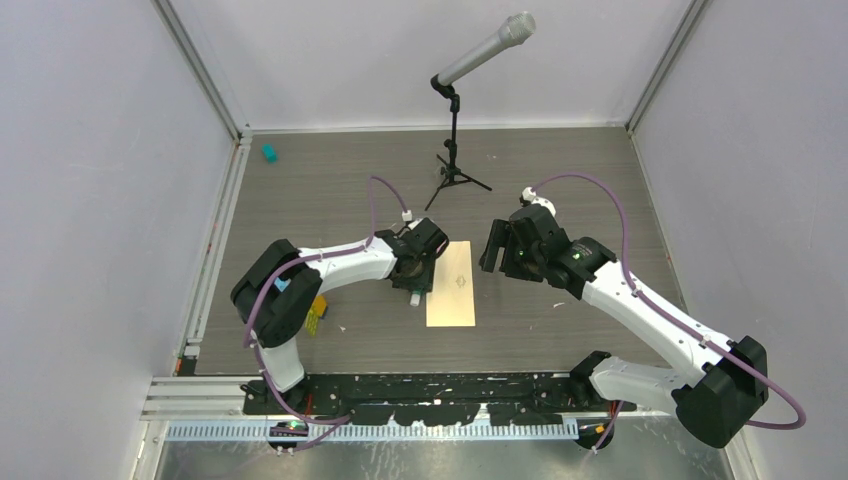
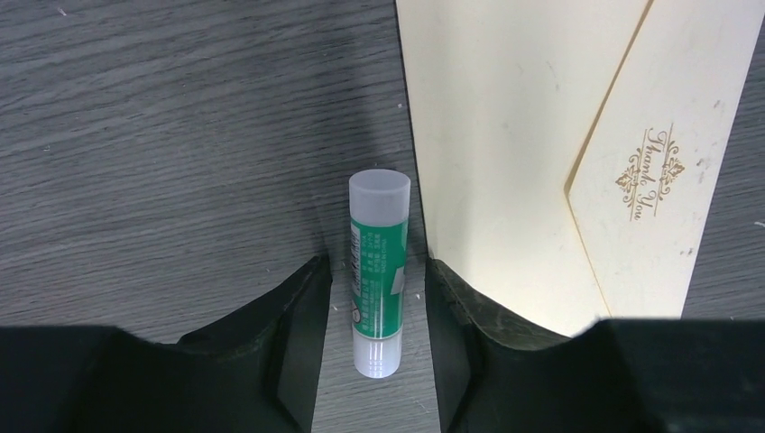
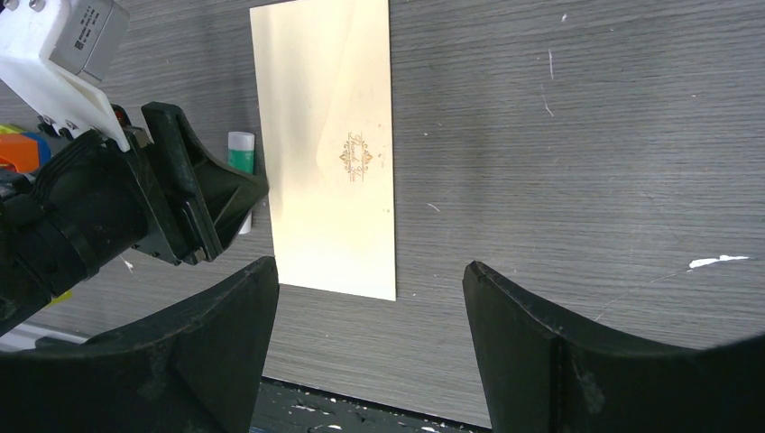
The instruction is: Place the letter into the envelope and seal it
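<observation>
My top camera looks down from high up and far off, and sees the whole table (image 1: 560,180). My two wrist cameras sit low and close. Both of them see the envelope (image 2: 505,135) and the glue stick (image 2: 377,271).

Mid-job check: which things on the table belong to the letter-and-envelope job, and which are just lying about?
For the job: envelope; glue stick, lying between the fingers of the open left claw. No separate letter shows.
Lying about: microphone on its stand; small teal object at the far left; yellow item beside the left arm.
</observation>
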`<state>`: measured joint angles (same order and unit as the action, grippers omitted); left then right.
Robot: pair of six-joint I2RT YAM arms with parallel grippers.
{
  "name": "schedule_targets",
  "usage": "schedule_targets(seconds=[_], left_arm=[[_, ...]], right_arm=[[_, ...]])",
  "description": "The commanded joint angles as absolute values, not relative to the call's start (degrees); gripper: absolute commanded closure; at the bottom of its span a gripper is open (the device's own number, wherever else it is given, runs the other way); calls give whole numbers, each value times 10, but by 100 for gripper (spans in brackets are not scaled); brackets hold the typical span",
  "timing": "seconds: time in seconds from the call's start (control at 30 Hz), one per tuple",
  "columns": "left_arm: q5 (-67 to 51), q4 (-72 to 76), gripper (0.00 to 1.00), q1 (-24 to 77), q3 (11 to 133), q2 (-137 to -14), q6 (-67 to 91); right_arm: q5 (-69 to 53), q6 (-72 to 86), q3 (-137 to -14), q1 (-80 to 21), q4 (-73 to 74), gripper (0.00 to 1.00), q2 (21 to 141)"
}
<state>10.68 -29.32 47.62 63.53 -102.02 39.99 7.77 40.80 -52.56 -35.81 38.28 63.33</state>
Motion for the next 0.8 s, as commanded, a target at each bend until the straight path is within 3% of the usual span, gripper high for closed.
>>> schedule_targets(seconds=[0.0,0.6,0.77], left_arm=[[108,-288,54,475,631,-1038,392],[111,-289,47,475,641,-1020,380],[115,-301,39,474,655,-995,373]], right_arm=[[74,415,-532,-356,372,21,615],[72,416,-535,-355,372,21,614],[71,416,-540,-356,373,21,613]])
